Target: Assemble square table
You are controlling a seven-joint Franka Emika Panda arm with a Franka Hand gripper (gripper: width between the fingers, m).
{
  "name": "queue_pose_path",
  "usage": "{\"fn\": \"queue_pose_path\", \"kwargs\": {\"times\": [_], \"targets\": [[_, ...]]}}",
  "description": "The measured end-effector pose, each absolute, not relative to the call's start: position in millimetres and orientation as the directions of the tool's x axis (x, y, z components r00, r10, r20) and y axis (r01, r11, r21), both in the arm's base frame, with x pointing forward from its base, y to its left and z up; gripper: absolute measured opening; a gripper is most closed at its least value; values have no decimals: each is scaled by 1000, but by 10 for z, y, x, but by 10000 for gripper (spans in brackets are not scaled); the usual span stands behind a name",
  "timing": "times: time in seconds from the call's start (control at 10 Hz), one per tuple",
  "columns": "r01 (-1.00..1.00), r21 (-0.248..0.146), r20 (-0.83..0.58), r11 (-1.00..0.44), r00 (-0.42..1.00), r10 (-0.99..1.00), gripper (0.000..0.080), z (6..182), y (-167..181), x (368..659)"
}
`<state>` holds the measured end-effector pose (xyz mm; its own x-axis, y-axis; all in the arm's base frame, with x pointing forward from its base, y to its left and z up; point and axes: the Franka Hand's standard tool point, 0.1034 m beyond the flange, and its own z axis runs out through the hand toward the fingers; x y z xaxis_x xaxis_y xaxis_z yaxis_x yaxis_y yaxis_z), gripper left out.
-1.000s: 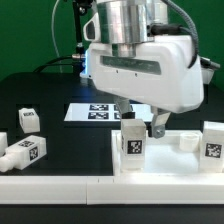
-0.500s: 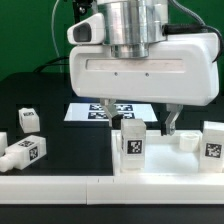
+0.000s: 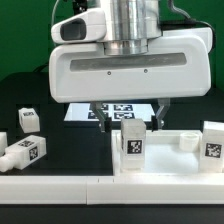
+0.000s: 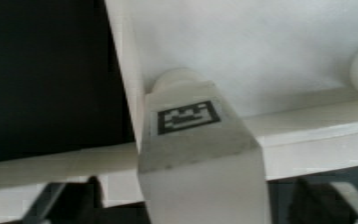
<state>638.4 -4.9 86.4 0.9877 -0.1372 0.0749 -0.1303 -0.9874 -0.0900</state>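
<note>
1. The hand (image 3: 128,122), a blocky, glossy white housing with dark fingers (image 3: 97,115), hangs with its jaws spread, one finger on either side of a leg (image 3: 133,142).
2. That leg, stubby white plastic with a black-and-white tag, stands upright on the square panel (image 3: 170,162).
3. The smooth, raised-rimmed panel lies on the matte black worktop (image 3: 60,130); a second leg (image 3: 213,140) stands on it towards the exterior view's right.
4. A third leg (image 3: 27,120) and a fourth leg (image 3: 27,152) lie loose towards the exterior view's left.
</note>
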Motion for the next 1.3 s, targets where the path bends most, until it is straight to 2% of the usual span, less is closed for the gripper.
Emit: {"fn": "queue_pose_path", "kwargs": {"times": [0.1,0.2,0.6,0.9,1.1,1.3], "targets": [[-207,-98,67,-973,974,-214,416,862,-43,6383],[-260,-101,62,-960,962,-267,282,862,-46,6384],[-586,-112,25,-803,806,-591,282,854,-65,6388],[-889,-116,-33,-442,448,-893,282,850,-89,6375],[-982,-108,-86,-156,166,-982,284,843,-100,6366],[-995,-101,-113,-20,32,-993,284,836,-116,6357]]}}
